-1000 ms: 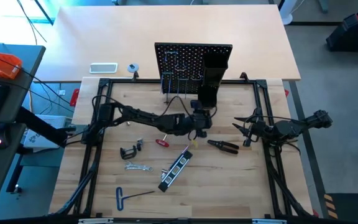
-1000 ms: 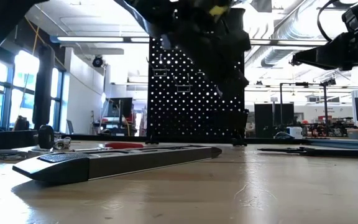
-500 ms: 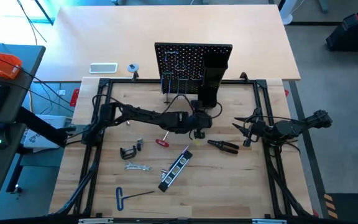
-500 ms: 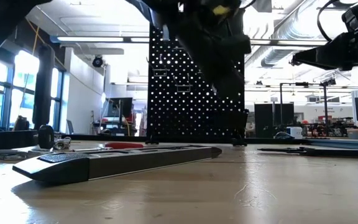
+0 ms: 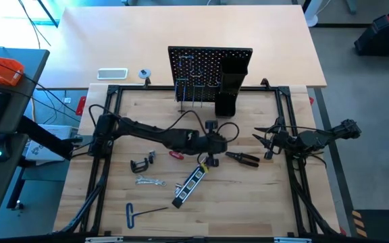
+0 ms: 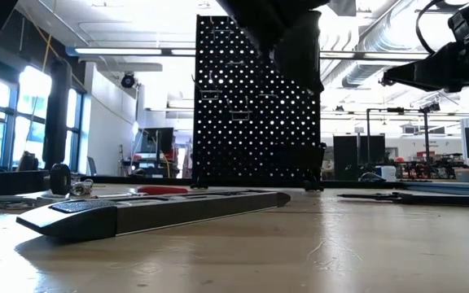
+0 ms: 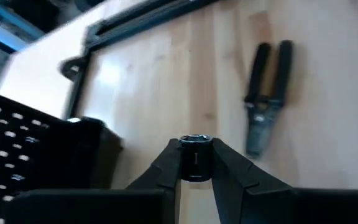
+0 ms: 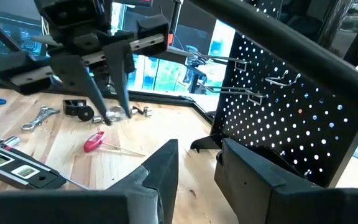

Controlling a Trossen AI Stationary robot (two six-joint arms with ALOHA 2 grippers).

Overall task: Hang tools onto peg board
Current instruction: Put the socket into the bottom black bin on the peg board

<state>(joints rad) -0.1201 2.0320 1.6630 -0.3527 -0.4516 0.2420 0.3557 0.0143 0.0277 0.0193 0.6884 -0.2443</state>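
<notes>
The peg board (image 5: 201,67) stands upright at the table's far side, with metal hooks and a tall black box holder (image 5: 230,84). My left gripper (image 5: 211,147) hovers in front of it above the table's middle, shut on a small dark cylinder with a silvery rim (image 7: 195,155). On the table lie black pliers (image 5: 243,158), a red-handled screwdriver (image 5: 175,154), a C-clamp (image 5: 140,165), a wrench (image 5: 150,181), a black-and-silver bar (image 5: 191,182) and a blue T-handle hex key (image 5: 140,212). My right gripper (image 8: 197,165) waits open at the table's right. My left gripper pinches the small cylinder's sides (image 7: 195,163) between its two fingertips (image 8: 118,106). The fingers slant down toward the table. The cylinder stands on end between them, its rimmed end up, lifted clear of the table.
A black metal frame (image 5: 113,121) runs round the work area. The bar (image 6: 153,210) lies close to the low camera. Bare wood shows between the pliers and the table's near edge.
My left gripper has drawn back from the box holder toward the table's near edge and risen, tipping less steeply, still shut on the small cylinder. In the low view it has climbed a little but still hangs into the picture's top third.
</notes>
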